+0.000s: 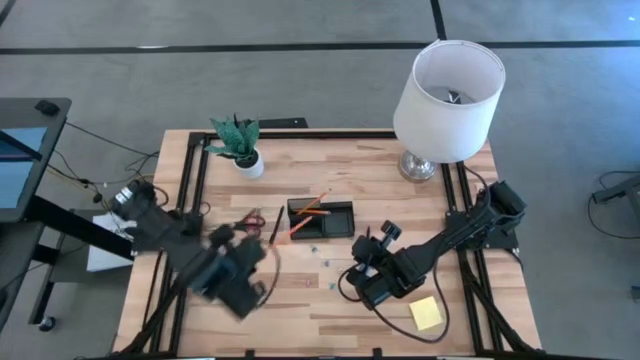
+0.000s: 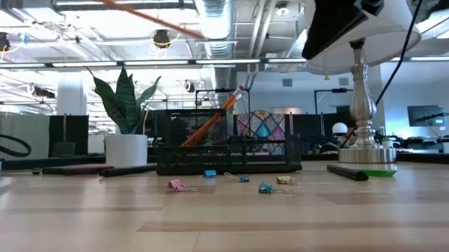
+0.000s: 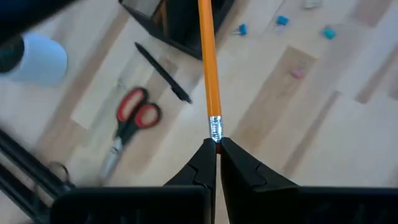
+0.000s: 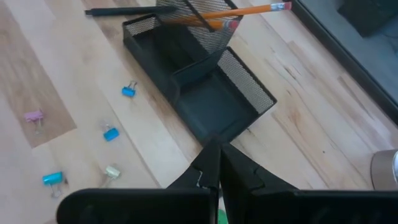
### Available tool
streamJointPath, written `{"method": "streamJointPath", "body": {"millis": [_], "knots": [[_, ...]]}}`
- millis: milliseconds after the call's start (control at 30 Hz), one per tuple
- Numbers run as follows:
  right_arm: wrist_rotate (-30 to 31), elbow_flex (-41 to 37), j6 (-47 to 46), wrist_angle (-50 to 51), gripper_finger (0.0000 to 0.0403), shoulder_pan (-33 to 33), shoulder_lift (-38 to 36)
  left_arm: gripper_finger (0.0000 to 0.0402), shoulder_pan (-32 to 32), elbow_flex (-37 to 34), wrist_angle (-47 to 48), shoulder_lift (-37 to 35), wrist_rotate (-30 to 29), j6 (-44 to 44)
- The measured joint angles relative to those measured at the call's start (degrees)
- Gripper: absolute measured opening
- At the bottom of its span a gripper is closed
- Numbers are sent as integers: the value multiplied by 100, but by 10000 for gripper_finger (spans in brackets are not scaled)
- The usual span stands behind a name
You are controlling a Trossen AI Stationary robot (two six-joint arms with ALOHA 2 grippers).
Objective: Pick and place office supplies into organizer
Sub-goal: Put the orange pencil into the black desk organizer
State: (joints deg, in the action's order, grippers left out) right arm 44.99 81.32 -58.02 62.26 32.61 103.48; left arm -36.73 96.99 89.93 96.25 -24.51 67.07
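Observation:
My left gripper (image 3: pixel 217 144) hangs over the table to the left of the black mesh organizer (image 1: pixel 322 218), shut on an orange pencil (image 3: pixel 208 62). In the low view this pencil (image 2: pixel 150 21) shows high above the table. Another orange pencil (image 4: pixel 249 10) leans in the organizer's tall compartment. Red-handled scissors (image 3: pixel 134 118) and a black pen (image 3: pixel 163 73) lie flat on the table left of the organizer. My right gripper (image 4: pixel 219 149) is shut with nothing between its fingers, above the organizer's near right corner. Small clips (image 4: pixel 111 133) lie on the wood. My left gripper pinches the pencil's eraser end, just behind the metal ferrule (image 3: pixel 215 130), between its two fingertips. The pencil runs straight on from the fingers, slanting down toward the organizer. It is lifted clear of the table.
A potted plant (image 1: pixel 240 145) stands at the far left and a white-shaded lamp (image 1: pixel 448 95) at the far right. A yellow sticky-note pad (image 1: pixel 425 313) lies near the front right. A green block (image 2: pixel 377 173) and a black pen (image 2: pixel 347 172) lie just right of the organizer.

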Motion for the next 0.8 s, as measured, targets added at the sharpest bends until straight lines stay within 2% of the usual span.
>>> {"method": "streamJointPath", "body": {"millis": [233,300,433,533,800], "knots": [[-14,0,-137,-1,0,190,0,0,1649,-59,-4,-50,774,-1891],[-11,0,-249,-2,0,265,0,0,2059,-55,12,-49,881,-2273],[-11,0,-364,-26,0,418,0,0,2721,-55,-4,-27,1459,-2974],[-9,0,-360,-124,0,520,0,0,3132,-55,7,-27,2212,-3360],[-7,0,-352,-198,0,572,0,0,3874,-55,10,-27,3501,-3742]]}}
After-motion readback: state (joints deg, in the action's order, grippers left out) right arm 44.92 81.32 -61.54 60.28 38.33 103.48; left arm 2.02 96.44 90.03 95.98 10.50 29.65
